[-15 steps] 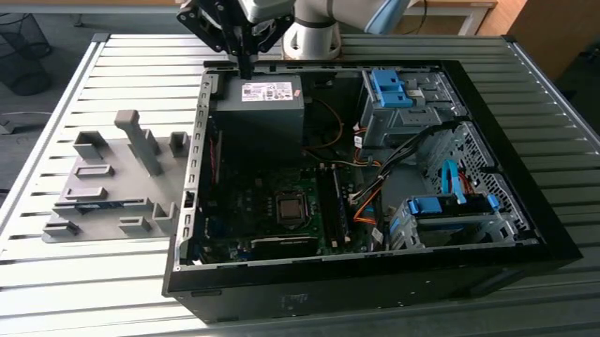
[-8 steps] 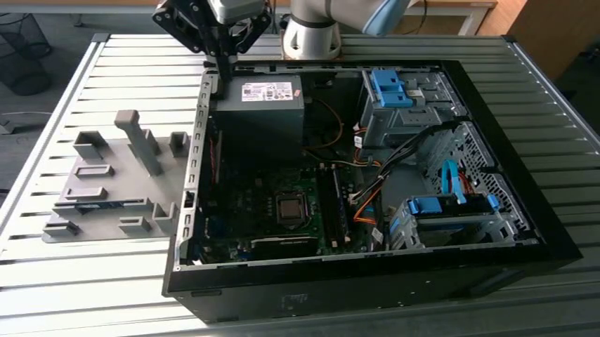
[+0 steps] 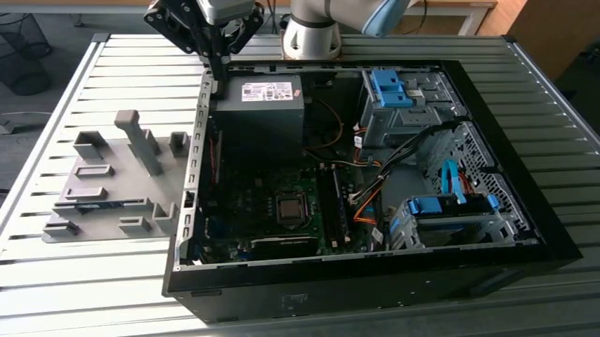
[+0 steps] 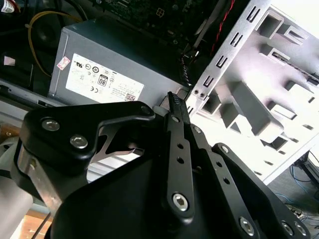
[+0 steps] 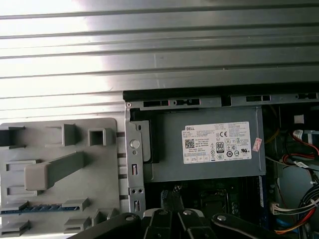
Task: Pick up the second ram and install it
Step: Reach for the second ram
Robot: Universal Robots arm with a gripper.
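**Claw over the case wall, ram in its tray**

The black two-fingered claw [image 3: 218, 70] hangs at the upper left of the exterior view. It is over the back wall of the open black computer case [image 3: 375, 291], just above the grey metal power supply box [image 3: 258, 105]. In both wrist views its fingers are pressed together with nothing between them.

The second ram [image 3: 98, 205], a thin blue circuit-board stick, lies in a slot of the grey plastic holder tray [image 3: 112, 158] at the exterior view's left, well apart from the claw. The slot probably presents the stick so the fingers can pinch it. The case lies on its side, likely so the board's sockets face upward.
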